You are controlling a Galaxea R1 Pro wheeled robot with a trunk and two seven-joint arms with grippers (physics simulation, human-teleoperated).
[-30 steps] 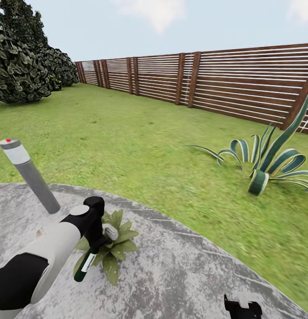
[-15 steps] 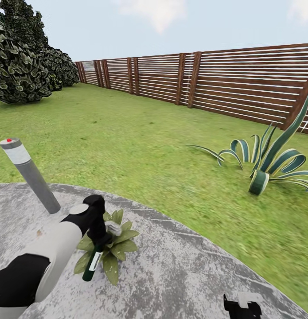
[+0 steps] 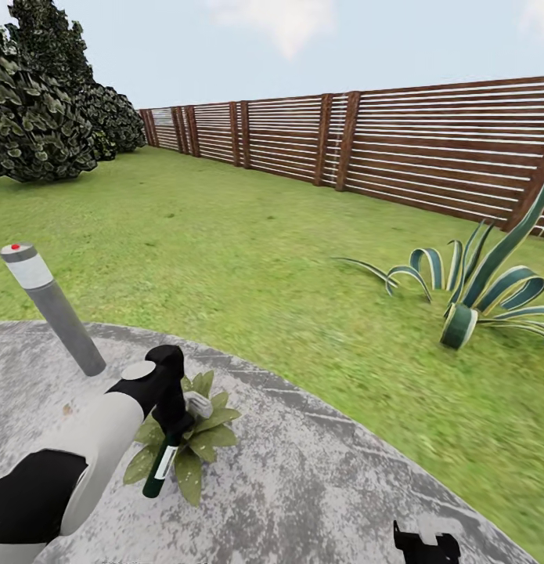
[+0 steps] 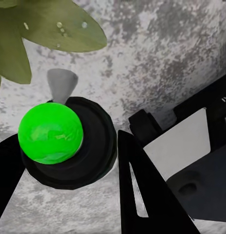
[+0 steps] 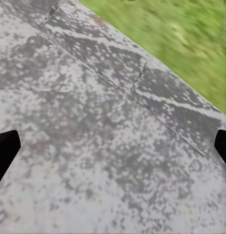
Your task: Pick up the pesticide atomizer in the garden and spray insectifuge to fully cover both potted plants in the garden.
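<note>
The mottled grey paved round [image 3: 318,478] spreads beneath the white-and-black left arm, its cracked, patchy surface [image 5: 108,131] meeting the green lawn [image 3: 248,258] along a curved edge beyond the hand. Directly under the left gripper [image 3: 174,427] a low rosette of broad olive-green leaves, the potted plant [image 3: 195,442], sits on the paving; its leaves [image 4: 44,29] carry a few droplets. Beyond the hand and to its left, a grey cylindrical bollard with a white band and a red dot on top [image 3: 52,309] stands tilted on the round. On the lawn, well off to the hand's right, grows a striped green-and-white agave [image 3: 475,294].
</note>
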